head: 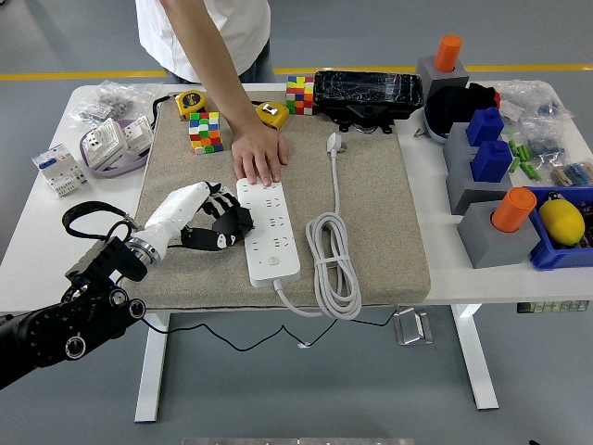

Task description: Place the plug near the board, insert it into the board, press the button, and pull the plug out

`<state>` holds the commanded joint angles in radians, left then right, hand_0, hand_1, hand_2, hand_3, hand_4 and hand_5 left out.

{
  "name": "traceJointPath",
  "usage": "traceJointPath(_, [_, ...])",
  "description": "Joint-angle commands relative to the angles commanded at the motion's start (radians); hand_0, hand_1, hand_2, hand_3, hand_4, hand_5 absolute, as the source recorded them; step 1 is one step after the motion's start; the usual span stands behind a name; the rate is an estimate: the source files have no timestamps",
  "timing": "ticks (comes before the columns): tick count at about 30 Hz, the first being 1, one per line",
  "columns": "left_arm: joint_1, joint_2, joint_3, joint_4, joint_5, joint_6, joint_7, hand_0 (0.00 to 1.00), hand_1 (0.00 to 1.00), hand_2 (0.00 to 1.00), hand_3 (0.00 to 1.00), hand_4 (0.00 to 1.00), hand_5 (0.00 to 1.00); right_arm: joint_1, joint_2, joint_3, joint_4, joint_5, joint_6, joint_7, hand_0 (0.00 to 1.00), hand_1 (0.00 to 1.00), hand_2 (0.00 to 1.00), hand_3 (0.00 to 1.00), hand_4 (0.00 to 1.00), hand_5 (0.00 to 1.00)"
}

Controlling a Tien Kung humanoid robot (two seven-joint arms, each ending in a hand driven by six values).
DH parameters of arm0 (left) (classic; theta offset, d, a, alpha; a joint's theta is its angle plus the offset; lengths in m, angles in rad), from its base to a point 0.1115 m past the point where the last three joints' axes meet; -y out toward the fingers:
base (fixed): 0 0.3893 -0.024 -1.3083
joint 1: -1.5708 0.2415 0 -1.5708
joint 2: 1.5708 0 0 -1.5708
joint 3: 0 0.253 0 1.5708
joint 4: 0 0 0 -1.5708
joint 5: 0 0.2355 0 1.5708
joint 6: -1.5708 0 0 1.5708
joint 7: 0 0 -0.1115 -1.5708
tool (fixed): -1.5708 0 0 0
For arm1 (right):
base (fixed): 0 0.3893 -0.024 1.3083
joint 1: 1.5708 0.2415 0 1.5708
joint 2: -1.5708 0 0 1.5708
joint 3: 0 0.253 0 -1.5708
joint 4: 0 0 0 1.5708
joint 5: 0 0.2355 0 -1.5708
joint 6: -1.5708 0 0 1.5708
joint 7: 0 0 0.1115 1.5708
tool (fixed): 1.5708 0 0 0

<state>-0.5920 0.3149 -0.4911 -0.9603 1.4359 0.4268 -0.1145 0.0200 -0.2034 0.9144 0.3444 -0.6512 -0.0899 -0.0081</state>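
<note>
A white power strip (pixel 268 228) lies lengthwise on the beige mat (pixel 371 241), its round button (pixel 273 260) near the close end. The white plug (pixel 334 143) rests on the mat at the back, apart from the strip, its cord running down to a coil (pixel 334 262). My left hand (pixel 220 223) hovers just left of the strip, fingers loosely curled and holding a black plug. A person's hand (pixel 257 155) presses flat on the strip's far end. My right hand is out of view.
Two colour cubes (pixel 206 132) (pixel 299 94), two yellow tape measures (pixel 190 102) (pixel 272 114) and a black box (pixel 367 93) line the mat's back. Grey and blue blocks with orange pegs (pixel 496 218) and a blue bin (pixel 563 232) fill the right. White packets (pixel 59 169) lie at the left.
</note>
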Motion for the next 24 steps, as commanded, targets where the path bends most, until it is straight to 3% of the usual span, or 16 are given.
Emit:
traceJointPath(20, [0.001, 0.003, -0.006, 0.009, -0.006, -0.014, -0.010, 0.485, 0.453, 0.489, 0.535, 0.748, 0.002, -0.001, 0.000, 0.004, 0.008, -0.004, 0.000, 0.001, 0.613, 0.645, 0.659, 0.557, 0.950, 0.496])
traceJointPath(21, [0.001, 0.003, -0.008, 0.010, -0.008, -0.017, -0.011, 0.654, 0.589, 0.578, 0.583, 0.970, 0.128, 0.000, 0.000, 0.004, 0.008, -0.004, 0.000, 0.001, 0.613, 0.645, 0.659, 0.556, 0.950, 0.496])
traceJointPath(24, [0.000, 0.003, -0.009, 0.011, -0.011, -0.020, -0.015, 0.654, 0.589, 0.578, 0.583, 0.970, 0.128, 0.001, 0.000, 0.006, 0.008, -0.004, 0.000, 0.001, 0.613, 0.645, 0.659, 0.556, 0.950, 0.496])
